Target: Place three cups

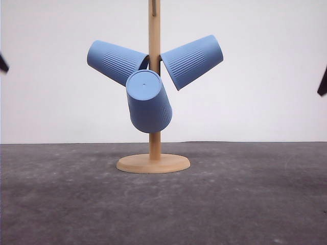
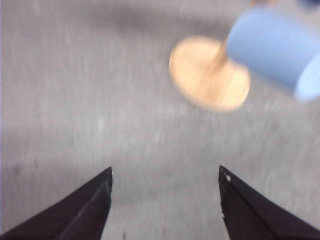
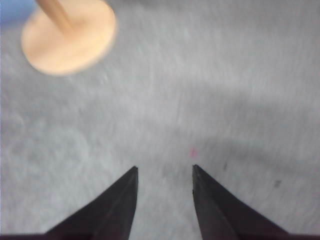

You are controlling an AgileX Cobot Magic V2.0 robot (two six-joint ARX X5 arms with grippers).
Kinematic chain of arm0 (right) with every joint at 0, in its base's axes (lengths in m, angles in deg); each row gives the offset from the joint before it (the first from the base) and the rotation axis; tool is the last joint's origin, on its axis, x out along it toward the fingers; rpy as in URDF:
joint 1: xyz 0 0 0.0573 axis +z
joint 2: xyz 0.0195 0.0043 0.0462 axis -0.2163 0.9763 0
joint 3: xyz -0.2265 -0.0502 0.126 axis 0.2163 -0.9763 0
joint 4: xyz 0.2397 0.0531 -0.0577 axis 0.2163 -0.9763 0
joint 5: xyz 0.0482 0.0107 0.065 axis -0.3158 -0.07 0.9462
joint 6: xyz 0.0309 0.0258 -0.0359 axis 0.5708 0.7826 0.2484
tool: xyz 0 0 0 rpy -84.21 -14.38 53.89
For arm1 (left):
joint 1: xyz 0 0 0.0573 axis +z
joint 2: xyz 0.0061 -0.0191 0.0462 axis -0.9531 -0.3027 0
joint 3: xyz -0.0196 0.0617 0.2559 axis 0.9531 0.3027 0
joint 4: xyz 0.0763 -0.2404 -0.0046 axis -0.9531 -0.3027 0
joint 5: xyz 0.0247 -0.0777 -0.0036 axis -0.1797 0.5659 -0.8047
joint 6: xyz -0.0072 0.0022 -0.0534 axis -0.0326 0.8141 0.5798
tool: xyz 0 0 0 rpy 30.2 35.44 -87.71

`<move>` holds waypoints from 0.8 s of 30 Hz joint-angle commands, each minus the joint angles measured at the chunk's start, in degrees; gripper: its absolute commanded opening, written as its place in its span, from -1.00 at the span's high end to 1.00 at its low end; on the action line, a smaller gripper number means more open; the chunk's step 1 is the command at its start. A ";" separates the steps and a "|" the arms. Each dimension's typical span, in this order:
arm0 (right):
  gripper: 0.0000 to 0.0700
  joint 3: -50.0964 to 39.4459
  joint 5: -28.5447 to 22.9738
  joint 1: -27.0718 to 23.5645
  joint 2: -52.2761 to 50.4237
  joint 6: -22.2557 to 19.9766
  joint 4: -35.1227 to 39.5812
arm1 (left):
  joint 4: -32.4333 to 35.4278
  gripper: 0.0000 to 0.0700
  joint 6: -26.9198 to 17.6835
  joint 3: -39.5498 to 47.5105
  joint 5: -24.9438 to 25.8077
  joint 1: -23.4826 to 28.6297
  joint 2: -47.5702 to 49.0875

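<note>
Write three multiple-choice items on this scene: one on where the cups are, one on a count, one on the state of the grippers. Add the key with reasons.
1. Where are the cups?
A. hung on the wooden stand
B. stacked on the table
C. held in the grippers

2. How many cups are there?
A. one
B. two
C. three

3. How do both grippers stand?
A. shut on cups
B. open and empty
C. clamped on the stand

Key: 1 A, the left cup, right cup and front cup hang off the wooden stand. 2 C, three blue cups show. 3 B, the left gripper and right gripper hover over bare table, fingers apart.
</note>
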 commanded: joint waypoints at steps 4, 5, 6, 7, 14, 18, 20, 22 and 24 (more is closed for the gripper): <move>0.38 0.63 0.80 0.02 0.27 0.78 0.82 | 0.64 0.06 0.05 -0.83 1.93 -0.16 -0.22; 0.51 0.64 0.77 0.02 0.29 0.78 0.75 | 0.64 0.35 0.00 -0.95 3.04 -0.14 -0.17; 0.86 0.64 0.64 0.02 0.29 0.73 0.67 | 0.79 0.76 0.05 -0.98 3.97 -0.14 0.01; 0.98 0.65 0.59 0.02 0.29 0.73 0.73 | 1.38 0.95 0.06 -0.99 4.56 -0.15 0.08; 0.95 0.66 0.59 0.02 0.29 0.73 1.14 | 2.58 1.00 0.07 -1.06 5.28 -0.17 0.85; 0.95 0.66 0.62 0.02 0.29 0.73 1.65 | 2.45 1.00 0.07 -1.06 5.30 -0.17 0.82; 0.95 0.66 0.61 0.02 0.29 0.73 2.17 | 2.36 1.00 0.07 -1.06 5.30 -0.17 0.82; 0.95 0.66 0.60 0.02 0.29 0.73 2.74 | 2.42 1.00 0.07 -1.01 5.30 -0.17 0.82; 0.95 0.66 0.62 0.02 0.29 0.73 3.14 | 2.80 1.00 -0.47 -0.42 4.97 0.05 1.13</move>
